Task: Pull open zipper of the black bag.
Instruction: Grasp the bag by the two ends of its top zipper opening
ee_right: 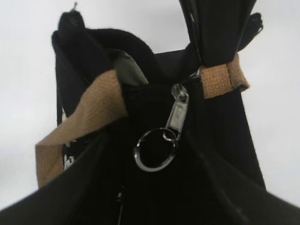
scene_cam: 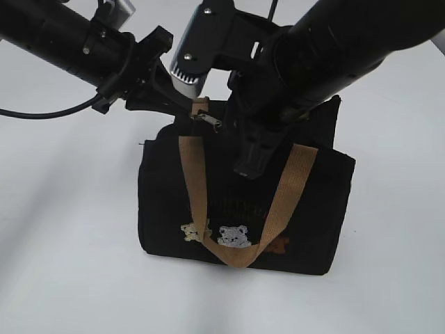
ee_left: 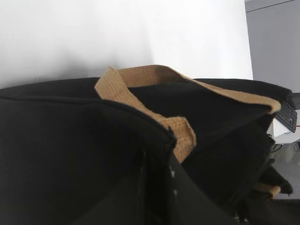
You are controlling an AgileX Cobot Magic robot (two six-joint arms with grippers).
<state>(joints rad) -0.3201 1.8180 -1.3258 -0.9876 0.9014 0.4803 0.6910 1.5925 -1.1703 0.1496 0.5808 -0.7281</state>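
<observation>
Left gripper [scene_cam: 189, 110] clamped on tan strap [scene_cam: 199, 108] at bag's [scene_cam: 167, 209] eleven o'clock; right gripper [scene_cam: 250, 163] half-open, holding nothing visible.

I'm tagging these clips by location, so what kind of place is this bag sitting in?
Probably a lab or office test bench: a bare white table holds only the bag, and the left wrist view shows a keyboard at the table's far edge.

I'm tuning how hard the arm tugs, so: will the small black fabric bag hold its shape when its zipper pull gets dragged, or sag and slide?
Probably it sags: the small black fabric bag has soft walls that already buckle near the top. It looks light, so it may slide or tip unless braced. The silver metal pull with its ring dangles freely and will likely swing.
</observation>
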